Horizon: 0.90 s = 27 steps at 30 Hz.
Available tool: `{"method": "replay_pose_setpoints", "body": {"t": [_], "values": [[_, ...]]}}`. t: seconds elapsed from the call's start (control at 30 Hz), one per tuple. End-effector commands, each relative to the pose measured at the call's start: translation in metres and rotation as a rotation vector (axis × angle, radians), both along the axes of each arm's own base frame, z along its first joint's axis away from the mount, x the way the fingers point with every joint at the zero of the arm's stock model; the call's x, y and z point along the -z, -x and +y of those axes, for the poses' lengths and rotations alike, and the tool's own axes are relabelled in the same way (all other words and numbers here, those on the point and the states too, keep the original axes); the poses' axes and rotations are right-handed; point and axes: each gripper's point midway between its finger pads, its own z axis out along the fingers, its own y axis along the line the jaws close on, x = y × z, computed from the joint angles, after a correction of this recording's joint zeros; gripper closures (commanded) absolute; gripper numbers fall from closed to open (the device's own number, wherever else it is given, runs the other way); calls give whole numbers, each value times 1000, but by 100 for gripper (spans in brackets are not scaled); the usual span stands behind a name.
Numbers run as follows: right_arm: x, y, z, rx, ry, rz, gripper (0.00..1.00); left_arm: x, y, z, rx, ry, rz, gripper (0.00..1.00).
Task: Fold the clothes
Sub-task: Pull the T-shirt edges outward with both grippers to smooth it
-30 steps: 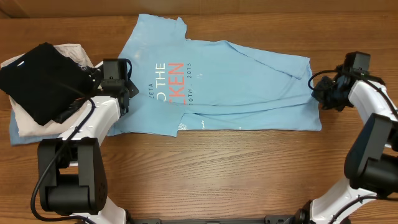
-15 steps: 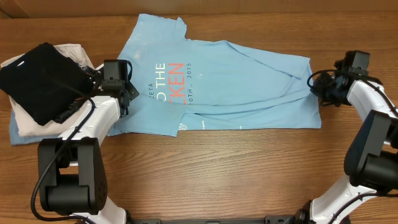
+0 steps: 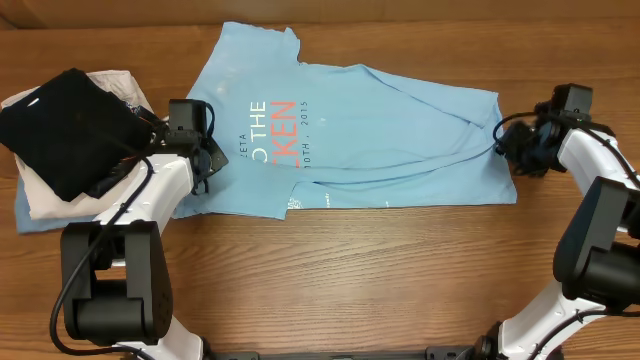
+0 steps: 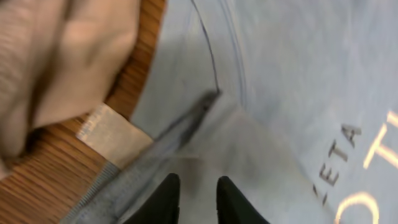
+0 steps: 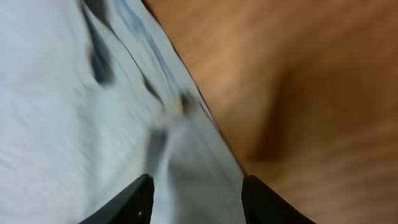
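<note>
The clothes, a light blue T-shirt [image 3: 390, 130] with white and orange lettering, lie folded lengthwise across the far half of the table. My left gripper [image 3: 208, 160] sits at the shirt's left edge. In the left wrist view its fingers [image 4: 198, 185] stand a little apart over the hem fabric [image 4: 280, 74], holding nothing. My right gripper [image 3: 506, 142] is at the shirt's right edge. In the right wrist view its fingers [image 5: 198, 186] are spread wide over the shirt's border [image 5: 62, 93], beside bare wood [image 5: 298, 93].
A folded black garment [image 3: 65, 125] lies on a cream one [image 3: 40, 190] at the far left, just behind the left arm. The cream cloth [image 4: 62, 62] shows close to the left fingers. Bare wooden table [image 3: 350, 270] spans the near half.
Both grippers were shut on the shirt's edges and have now opened, letting the fabric go. The shirt's lower left edge has settled slightly; the arms have barely shifted.
</note>
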Motion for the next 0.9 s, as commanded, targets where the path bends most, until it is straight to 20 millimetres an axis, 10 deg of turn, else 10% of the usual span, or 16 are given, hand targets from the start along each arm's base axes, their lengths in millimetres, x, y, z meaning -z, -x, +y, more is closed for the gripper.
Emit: {"method": "replay_pose_setpoints", "body": {"t": [0.0, 0.43, 0.87], "values": [[5, 18, 9, -7, -34, 80, 49, 12, 11, -17, 108, 75, 66, 67], [10, 49, 18, -8, -66, 209, 48, 26, 68, -31, 171, 152, 307, 30], [10, 56, 20, -9, -75, 239, 48, 26, 64, -28, 190, 126, 291, 29]]}}
